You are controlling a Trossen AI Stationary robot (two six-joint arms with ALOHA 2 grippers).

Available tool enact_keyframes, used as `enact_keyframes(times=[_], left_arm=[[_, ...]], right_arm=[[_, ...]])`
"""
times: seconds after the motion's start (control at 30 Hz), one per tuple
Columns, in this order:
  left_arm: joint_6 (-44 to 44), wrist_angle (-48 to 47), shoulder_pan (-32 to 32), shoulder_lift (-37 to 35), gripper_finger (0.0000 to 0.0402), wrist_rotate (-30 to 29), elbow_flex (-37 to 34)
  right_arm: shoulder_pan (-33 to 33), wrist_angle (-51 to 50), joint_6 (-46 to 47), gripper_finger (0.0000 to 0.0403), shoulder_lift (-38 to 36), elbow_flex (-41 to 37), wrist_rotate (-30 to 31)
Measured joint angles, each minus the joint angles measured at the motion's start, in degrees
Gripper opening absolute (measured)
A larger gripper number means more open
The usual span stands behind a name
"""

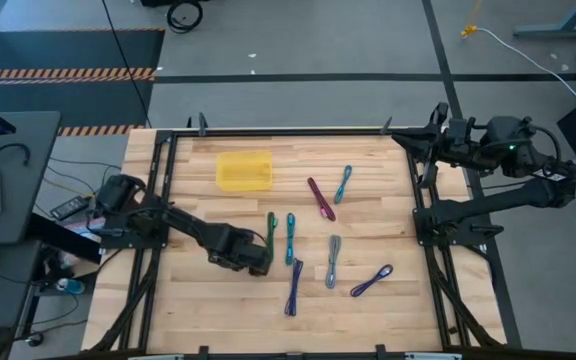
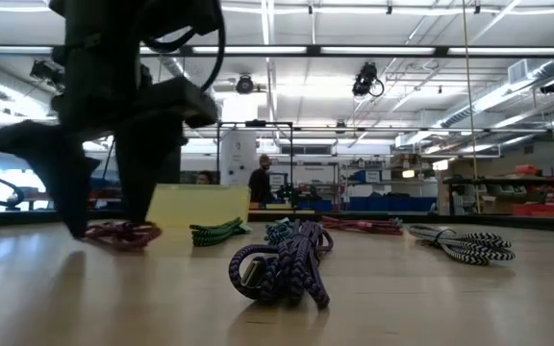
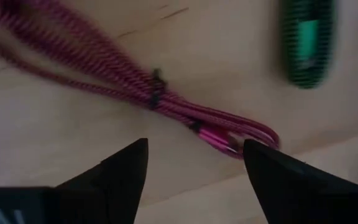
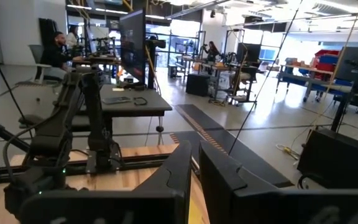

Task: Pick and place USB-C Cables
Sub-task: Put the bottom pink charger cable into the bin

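Observation:
Several folded USB-C cables lie flat on the wooden table: a maroon one, two teal ones, a green one, a grey one and two purple ones. My left gripper is open and low over another maroon cable. Its fingers stand on either side of that cable's connector end and I see no touch. In the low view its fingertips reach almost to the table beside this maroon cable. My right gripper is shut and waits at the table's far right corner.
A small yellow tray stands toward the far edge, left of the middle. The green cable lies close beside the left gripper. Black frame rails run along the left and right sides of the table. People stand in the room beyond.

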Motion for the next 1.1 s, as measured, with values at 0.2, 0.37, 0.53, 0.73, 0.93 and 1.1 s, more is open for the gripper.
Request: enact_keyframes(times=[0.2,0.37,0.53,0.73,0.93,1.1], left_arm=[[4.5,4.9,1.7,0.0,0.0266,2.6,0.0],[9.8,4.0,1.8,0.0,0.0266,5.1,0.0],[15.2,3.7,1.8,0.0,0.0266,6.0,0.0],[32.6,4.2,1.8,0.0,0.0266,8.7,0.0],[53.6,4.2,1.6,0.0,0.0265,14.6,0.0],[67.0,0.2,1.3,0.0,0.0254,15.9,0.9]], right_arm=[[0.0,0.0,0.0,0.0039,0.0,0.0,0.0],[0.0,0.0,0.0,0.0039,0.0,0.0,0.0],[0.0,0.0,0.1,0.0039,0.3,0.0,0.0],[0.0,0.0,0.1,0.0039,0.7,0.0,0.0],[0.0,0.0,1.6,0.0039,0.8,0.0,0.0],[0.0,0.0,3.4,0.0039,0.8,0.0,0.0]])
